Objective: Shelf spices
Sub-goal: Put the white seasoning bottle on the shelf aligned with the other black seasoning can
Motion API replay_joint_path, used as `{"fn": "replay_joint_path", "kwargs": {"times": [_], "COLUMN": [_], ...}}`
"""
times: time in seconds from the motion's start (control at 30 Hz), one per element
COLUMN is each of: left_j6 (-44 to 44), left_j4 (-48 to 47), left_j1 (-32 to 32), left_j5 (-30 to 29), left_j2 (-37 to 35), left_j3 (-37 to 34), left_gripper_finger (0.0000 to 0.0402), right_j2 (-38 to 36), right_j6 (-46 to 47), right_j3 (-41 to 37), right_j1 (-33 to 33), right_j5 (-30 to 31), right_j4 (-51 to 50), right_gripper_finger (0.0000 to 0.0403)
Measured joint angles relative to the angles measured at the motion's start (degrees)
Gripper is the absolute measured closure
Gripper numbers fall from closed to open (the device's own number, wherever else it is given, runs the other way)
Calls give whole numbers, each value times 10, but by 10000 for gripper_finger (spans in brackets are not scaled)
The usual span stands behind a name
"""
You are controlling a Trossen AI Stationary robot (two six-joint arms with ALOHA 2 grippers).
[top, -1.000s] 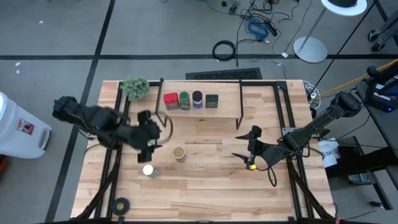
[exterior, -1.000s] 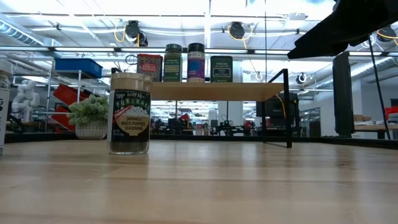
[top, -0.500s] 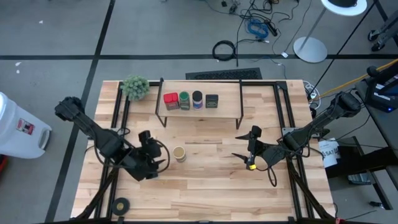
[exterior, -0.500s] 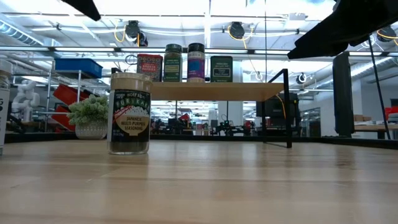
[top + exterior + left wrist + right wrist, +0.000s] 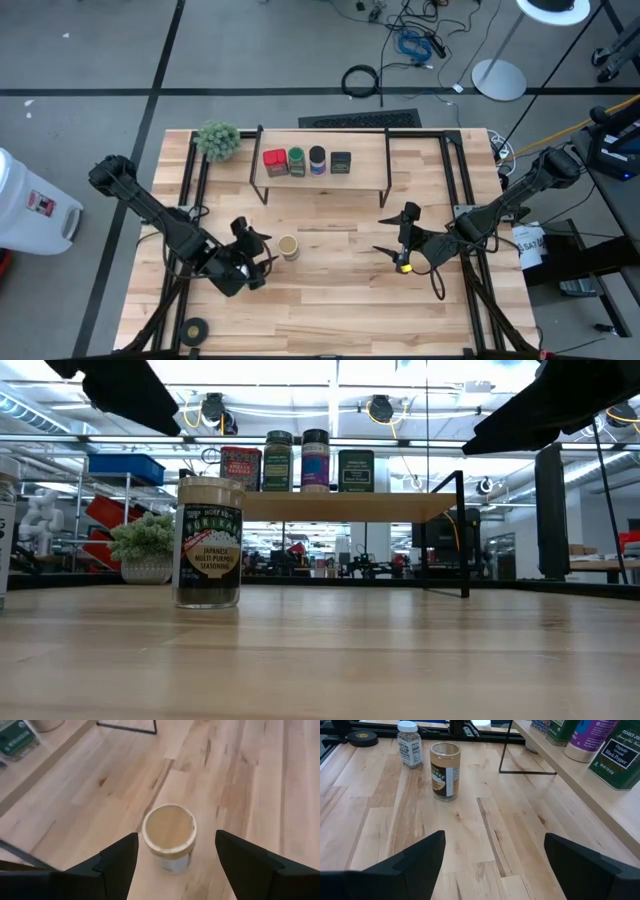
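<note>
Now the left gripper [image 5: 172, 865] – jaws apart – should drop straight over the tan jar [image 5: 169, 834] and squeeze gently, while the right gripper [image 5: 392, 252] waits open.

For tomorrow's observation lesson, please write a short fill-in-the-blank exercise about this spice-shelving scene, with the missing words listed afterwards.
1. The shelf already carries ____ spice containers.
2. The left hand hovers open above the jar with the ____ lid.
3. The white-lidded jar stands on the ____, not on the shelf.
4. The right hand waits with its fingers ____.

Missing words: four; tan; table; open
</note>
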Motion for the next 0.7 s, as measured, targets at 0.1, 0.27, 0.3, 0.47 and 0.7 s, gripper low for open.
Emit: {"fn": "replay_joint_path", "kwargs": {"times": [0.1,0.27,0.3,0.47,0.7], "left_j6": [-16,-43,-44,-94,-117], "left_j4": [-4,-25,-28,-141,-221], "left_j1": [-3,-23,-26,-27,-31], "left_j5": [-6,69,90,199,249], "left_j2": [0,0,-1,-3,-3], "left_j3": [-9,-10,-9,38,62], "left_gripper_finger": [127,127,127,127,127], "right_j2": [0,0,0,0,0], "right_j6": [0,2,2,15,28], "right_j3": [0,0,0,0,0], "right_j1": [0,0,0,0,0], "right_j5": [0,0,0,0,0], "right_j4": [0,-8,-11,-31,-43], "right_gripper_finger": [76,76,76,76,76]}}
